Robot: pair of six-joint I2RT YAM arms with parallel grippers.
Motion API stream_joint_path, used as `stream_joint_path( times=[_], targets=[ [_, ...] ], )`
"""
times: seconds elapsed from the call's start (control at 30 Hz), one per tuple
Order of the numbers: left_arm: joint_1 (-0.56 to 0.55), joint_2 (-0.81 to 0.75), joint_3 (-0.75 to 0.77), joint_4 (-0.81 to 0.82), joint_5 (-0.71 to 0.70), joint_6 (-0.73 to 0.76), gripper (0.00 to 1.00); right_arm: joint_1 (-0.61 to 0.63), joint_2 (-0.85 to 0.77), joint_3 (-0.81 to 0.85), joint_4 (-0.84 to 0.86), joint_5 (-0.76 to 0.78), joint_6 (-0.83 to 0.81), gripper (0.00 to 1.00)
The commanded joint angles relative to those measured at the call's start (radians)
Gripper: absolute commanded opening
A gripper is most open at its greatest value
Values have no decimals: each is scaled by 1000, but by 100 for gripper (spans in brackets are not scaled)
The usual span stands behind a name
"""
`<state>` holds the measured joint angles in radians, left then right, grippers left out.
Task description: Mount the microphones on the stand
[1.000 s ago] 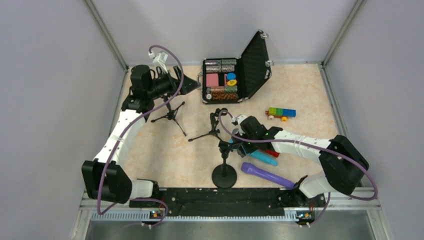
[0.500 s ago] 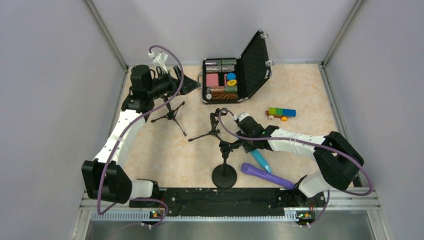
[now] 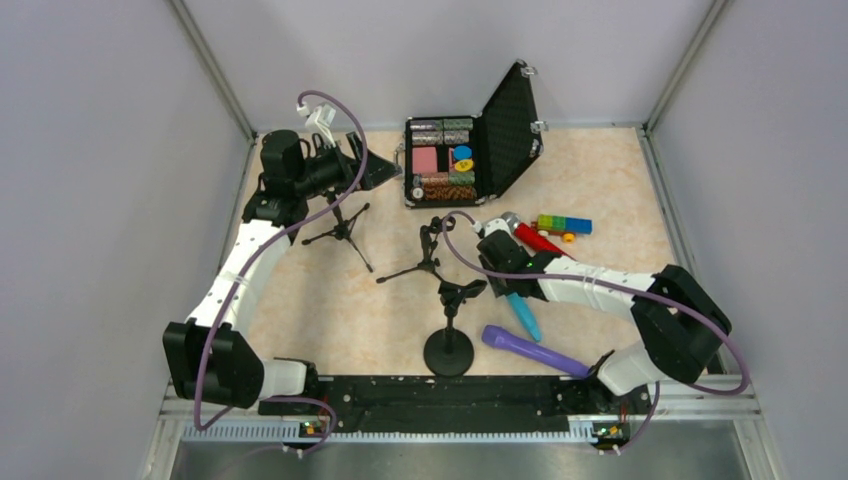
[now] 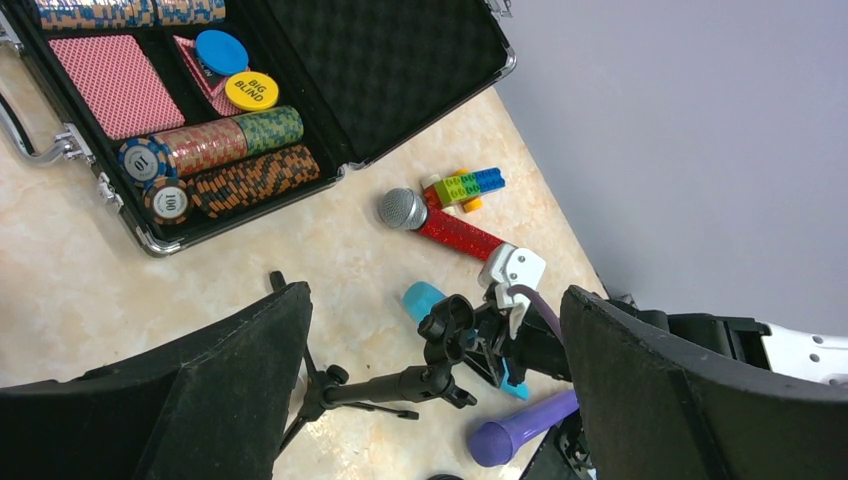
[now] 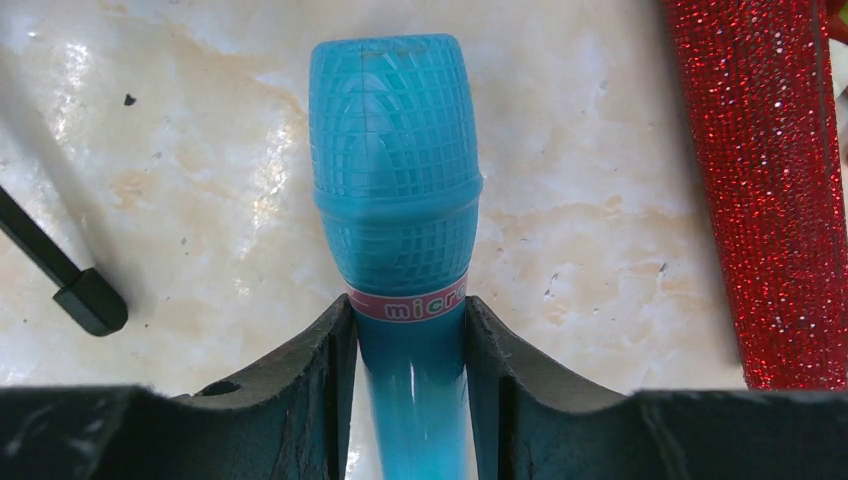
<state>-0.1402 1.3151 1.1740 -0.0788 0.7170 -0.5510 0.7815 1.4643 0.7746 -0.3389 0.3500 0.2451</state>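
Observation:
My right gripper is shut on the light blue microphone, just below its head, low over the table. The glittery red microphone lies right of it, its silver head towards the chip case. The purple microphone lies at the front. A round-base stand with an empty clip stands left of the blue microphone. A small tripod stand is behind it. My left gripper is open and empty, high at the back left.
An open black case of poker chips and cards sits at the back centre. A multicoloured toy-brick car lies right of it. A second tripod stand stands under my left gripper. Grey walls enclose the table.
My right gripper has swung back and slightly right with the blue microphone, turning it more lengthwise. The red microphone has gone from beside the blue one to near the toy car.

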Motion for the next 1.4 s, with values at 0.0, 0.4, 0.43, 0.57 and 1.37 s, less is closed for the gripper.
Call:
stream_joint_path(
  times=[0.0, 0.4, 0.43, 0.57, 1.37],
  targets=[
    [-1, -39, -3, 30, 5, 10, 98, -16, 26, 74, 41, 64, -30, 28],
    [-1, -37, -5, 29, 5, 13, 98, -81, 195, 236, -8, 100, -58, 42],
    [-1, -38, -6, 29, 4, 13, 98, -92, 199, 242, -8, 81, -49, 45],
    [-1, -36, -6, 29, 4, 13, 98, -115, 216, 257, -12, 39, -41, 70],
    [-1, -38, -7, 29, 10, 14, 98, -146, 179, 190, -45, -32, -84, 59]
  ],
)
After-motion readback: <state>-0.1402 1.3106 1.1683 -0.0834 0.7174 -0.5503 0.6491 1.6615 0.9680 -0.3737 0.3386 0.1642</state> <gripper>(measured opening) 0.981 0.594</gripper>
